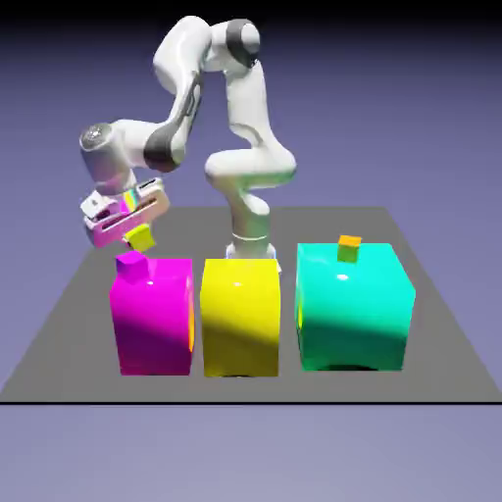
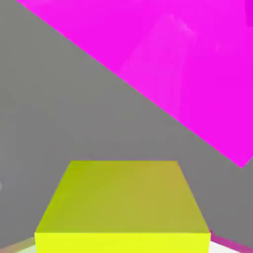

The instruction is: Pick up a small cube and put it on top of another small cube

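In the exterior view, the gripper (image 1: 137, 227) is pinching the small cube (image 1: 141, 237) and hanging it just above the magenta cube (image 1: 130, 262), which is sitting on the big magenta block (image 1: 152, 316), apparently lining up for the stack. In the hand view, the small cube (image 2: 123, 205) is filling the bottom, hiding the fingertips, with the magenta block (image 2: 188, 64) beyond.

Both renders are bright and sharp, with no blur or edge distortion. Soft glare spots sit on top of the cyan block (image 1: 353, 306) and magenta block (image 1: 152, 316). Block sides darken toward the worktop (image 1: 431, 324). The backdrop fades dark at the top corners.
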Controlling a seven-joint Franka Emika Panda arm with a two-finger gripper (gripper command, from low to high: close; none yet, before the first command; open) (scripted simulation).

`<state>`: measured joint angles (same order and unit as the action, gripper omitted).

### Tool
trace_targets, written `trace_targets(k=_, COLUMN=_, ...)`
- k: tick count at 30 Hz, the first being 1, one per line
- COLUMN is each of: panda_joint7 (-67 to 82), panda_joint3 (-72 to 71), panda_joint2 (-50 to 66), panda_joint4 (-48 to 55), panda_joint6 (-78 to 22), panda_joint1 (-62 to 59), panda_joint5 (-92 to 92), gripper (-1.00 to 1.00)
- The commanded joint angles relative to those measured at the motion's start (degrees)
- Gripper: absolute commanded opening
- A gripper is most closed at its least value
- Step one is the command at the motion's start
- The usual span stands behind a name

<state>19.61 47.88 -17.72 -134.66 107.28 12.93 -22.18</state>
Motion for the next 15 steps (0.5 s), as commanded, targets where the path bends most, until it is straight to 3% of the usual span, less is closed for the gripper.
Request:
trace_targets(k=1, panda_joint7=0.0, panda_joint3=-1.6, panda_joint2=0.6, panda_joint4=2.1, panda_joint6=-0.3, panda_joint1=0.7, panda_joint5=-0.7, gripper=-1.0)
trace_targets(k=6, panda_joint7=-1.5, panda_joint3=-9.1, panda_joint2=3.2, panda_joint4=9.8, panda_joint6=-0.8, panda_joint1=3.7, panda_joint5=-3.4, gripper=-1.0)
trace_targets(k=12, panda_joint7=-1.5, panda_joint3=-6.3, panda_joint2=7.0, panda_joint4=2.7, panda_joint6=10.1, panda_joint1=2.6, panda_joint5=-3.8, gripper=-1.0)
trace_targets(k=13, panda_joint7=-1.5, panda_joint3=-6.3, panda_joint2=7.0, panda_joint4=2.7, panda_joint6=10.1, panda_joint1=2.6, panda_joint5=-3.8, gripper=1.0)
trace_targets(k=15, panda_joint7=-1.5, panda_joint3=-7.0, panda_joint2=6.1, panda_joint4=4.3, panda_joint6=7.6, panda_joint1=2.8, panda_joint5=-3.7, gripper=1.0)
